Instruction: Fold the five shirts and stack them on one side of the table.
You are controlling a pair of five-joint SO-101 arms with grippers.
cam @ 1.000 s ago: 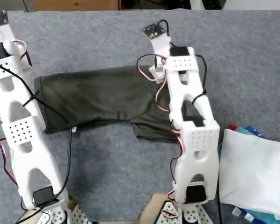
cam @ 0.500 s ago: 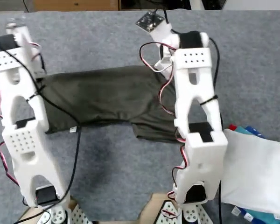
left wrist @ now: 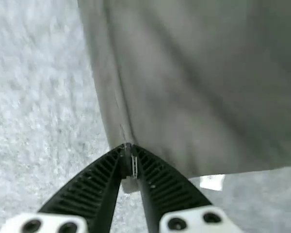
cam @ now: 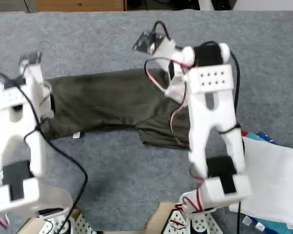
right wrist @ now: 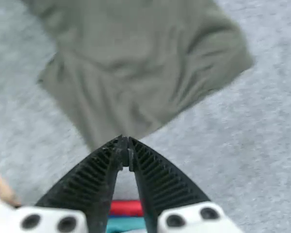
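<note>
A dark olive shirt (cam: 107,102) lies spread across the middle of the grey table (cam: 263,58), one sleeve pointing toward the front. My left gripper (left wrist: 128,162) is shut and empty just above the hem of the shirt (left wrist: 199,87) at its left end, where the cloth lies flat. On the right, my right gripper (right wrist: 125,150) is shut and empty above the shirt's (right wrist: 136,73) edge. In the high view the right arm (cam: 210,97) covers that end of the shirt. A small white tag (cam: 76,135) shows at the shirt's near edge.
A stack of folded shirts (cam: 273,180) sits at the front right of the table, white on top with teal, blue and red edges beneath. Its red layer (right wrist: 126,208) shows just behind my right fingertips. Bare grey table surrounds the olive shirt.
The right arm has risen and the left has come down, both drawing toward the front of the table. The shirt's left edge has stayed flat in place while the left gripper moved over it.
</note>
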